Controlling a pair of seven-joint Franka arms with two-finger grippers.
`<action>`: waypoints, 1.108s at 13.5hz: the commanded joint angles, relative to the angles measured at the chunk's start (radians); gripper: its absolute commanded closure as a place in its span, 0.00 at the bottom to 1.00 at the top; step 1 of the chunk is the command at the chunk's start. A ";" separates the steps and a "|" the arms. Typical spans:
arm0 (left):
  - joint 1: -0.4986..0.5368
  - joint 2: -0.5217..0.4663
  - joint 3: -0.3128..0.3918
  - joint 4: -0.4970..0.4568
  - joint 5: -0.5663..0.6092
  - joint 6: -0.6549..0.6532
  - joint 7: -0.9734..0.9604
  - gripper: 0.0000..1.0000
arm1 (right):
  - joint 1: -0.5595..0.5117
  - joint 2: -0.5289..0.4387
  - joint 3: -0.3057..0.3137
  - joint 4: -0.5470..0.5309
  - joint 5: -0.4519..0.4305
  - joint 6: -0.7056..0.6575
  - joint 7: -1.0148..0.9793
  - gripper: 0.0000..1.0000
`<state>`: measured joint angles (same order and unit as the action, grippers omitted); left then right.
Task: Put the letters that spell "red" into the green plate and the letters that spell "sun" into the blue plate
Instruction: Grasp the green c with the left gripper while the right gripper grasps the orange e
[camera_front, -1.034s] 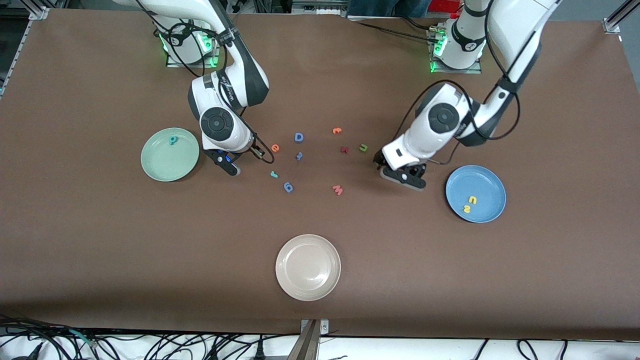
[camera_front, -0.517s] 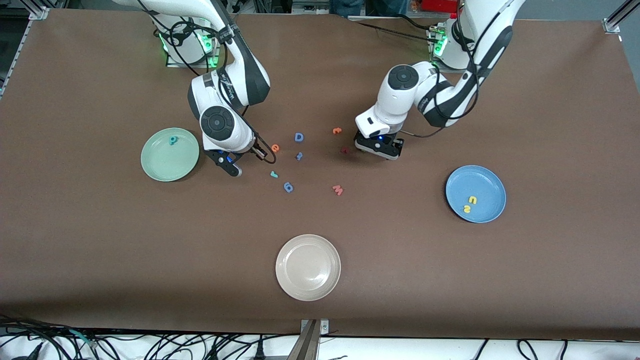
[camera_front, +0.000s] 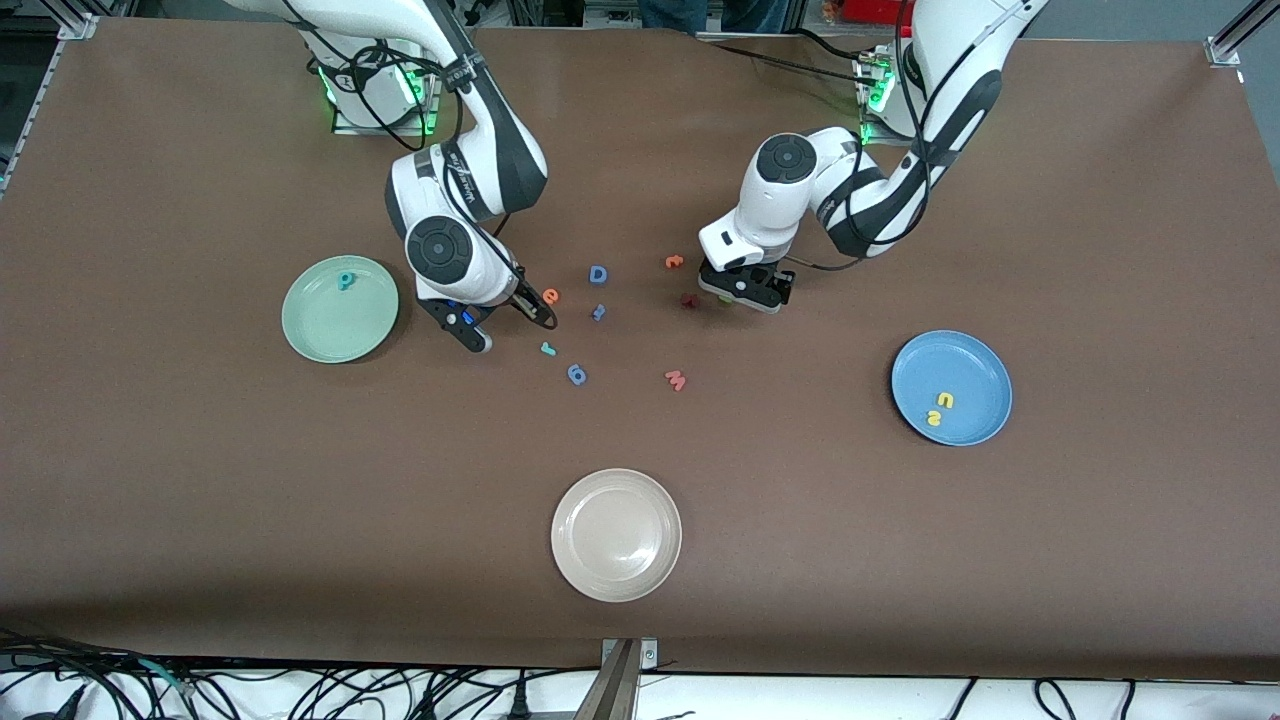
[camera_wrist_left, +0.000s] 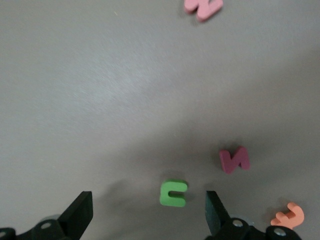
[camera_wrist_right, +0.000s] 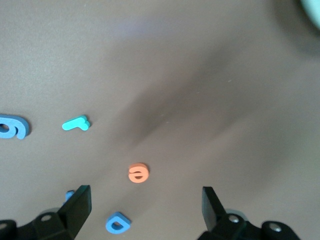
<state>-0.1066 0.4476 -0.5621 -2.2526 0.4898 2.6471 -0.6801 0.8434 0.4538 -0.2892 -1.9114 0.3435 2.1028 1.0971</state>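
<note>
crowding is the risk: left gripper (camera_wrist_left: 145, 220), jaws wide over the green letter (camera_wrist_left: 173, 193), could nudge the maroon letter (camera_wrist_left: 234, 160) just beside it; right gripper (camera_wrist_right: 142, 217) hangs wide over the orange "e" (camera_wrist_right: 138, 173).

"d" (camera_front: 346, 281) in one plate (camera_front: 310, 335); two letters (camera_front: 939, 409) in another (camera_front: 975, 350)

Loose foam letters on the table read: a blue "D" (camera_front: 598, 274), an orange "e" (camera_front: 551, 295), a teal "r" (camera_front: 547, 349).
</note>
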 joint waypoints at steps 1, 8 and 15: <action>-0.015 0.034 0.005 0.053 0.036 -0.047 -0.013 0.01 | 0.046 0.078 0.004 0.015 0.025 0.089 0.059 0.02; -0.059 0.079 0.008 0.091 0.047 -0.108 -0.021 0.01 | 0.065 0.115 0.004 -0.018 0.026 0.140 0.063 0.07; -0.076 0.089 0.013 0.091 0.050 -0.108 -0.049 0.04 | 0.077 0.102 0.025 -0.098 0.089 0.258 0.060 0.07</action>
<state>-0.1662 0.5253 -0.5591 -2.1849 0.4956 2.5534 -0.6936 0.9103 0.5767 -0.2643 -1.9761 0.3965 2.3317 1.1528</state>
